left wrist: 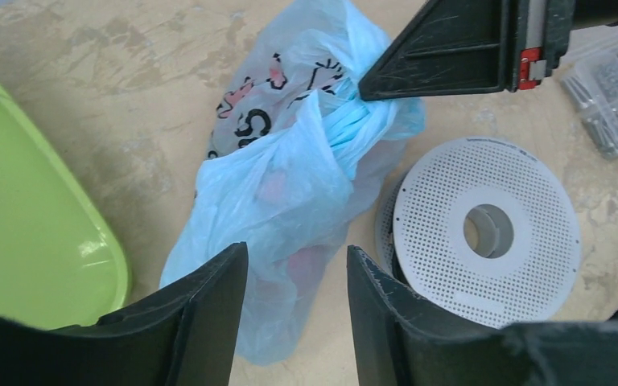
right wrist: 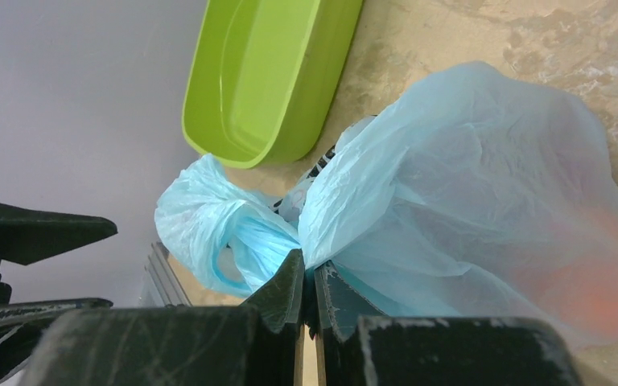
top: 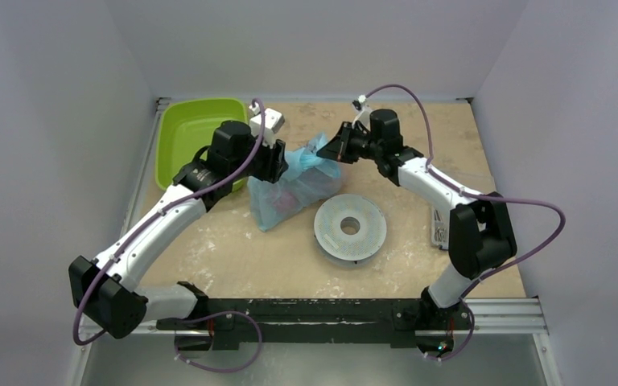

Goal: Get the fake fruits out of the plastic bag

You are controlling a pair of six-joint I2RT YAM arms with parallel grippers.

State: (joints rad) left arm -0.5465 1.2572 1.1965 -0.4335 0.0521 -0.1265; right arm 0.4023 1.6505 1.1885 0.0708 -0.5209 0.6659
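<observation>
The light-blue plastic bag [top: 294, 189] lies mid-table, its printed part mostly hidden at the back. The fake fruits are inside, seen only as reddish blurs [left wrist: 310, 261] and an orange glow [right wrist: 603, 301] through the film. My right gripper [top: 331, 153] is shut on the bag's bunched handle [right wrist: 310, 253], and shows in the left wrist view [left wrist: 366, 88]. My left gripper [top: 278, 165] is open and empty, its jaws hovering just above the bag's lower body [left wrist: 298, 249].
A lime-green tray [top: 193, 137] stands at the back left, close to the bag. A white perforated spool [top: 350, 227] lies right of the bag. A clear box of small metal parts [left wrist: 611, 100] sits at the right edge.
</observation>
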